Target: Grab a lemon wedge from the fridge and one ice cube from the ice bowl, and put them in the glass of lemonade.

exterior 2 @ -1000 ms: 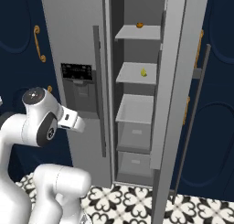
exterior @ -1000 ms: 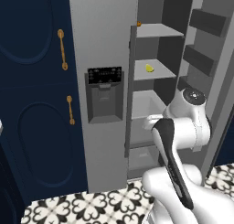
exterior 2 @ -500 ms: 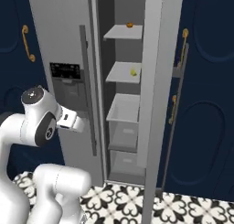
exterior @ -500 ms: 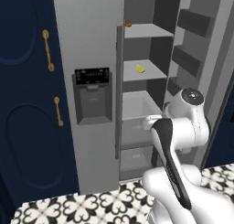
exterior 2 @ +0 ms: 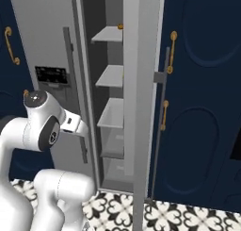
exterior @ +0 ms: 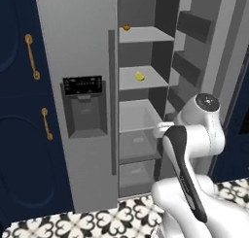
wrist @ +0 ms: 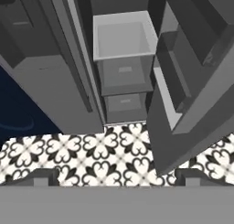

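1. Since the earlier pictures, the whole scene has slid sideways in both base views, which is taken as the base driving along the fridge (exterior: 87, 86); nothing inside the fridge has been moved.
2. The right fridge door (exterior 2: 139, 107) is swung open, and shelves and drawers are exposed.
3. The wedge (exterior: 140, 76), tiny and bright yellow, is seen on the second shelf from the top, well inside the fridge.
4. A small orange round thing (exterior: 126, 27) is seen on the shelf above the wedge.
5. The gripper (wrist: 117, 178) is held wide open and empty, its two dark tips well apart; it is pointed down at the lower drawers (wrist: 124, 72) and the patterned floor (wrist: 91, 159) in front of the fridge.
6. The step in hand is judged to be the approach to the fridge; the wedge is not yet reached.
7. Next, the hand would need to be raised and turned toward the wedge's shelf, then brought in between door and fridge wall.
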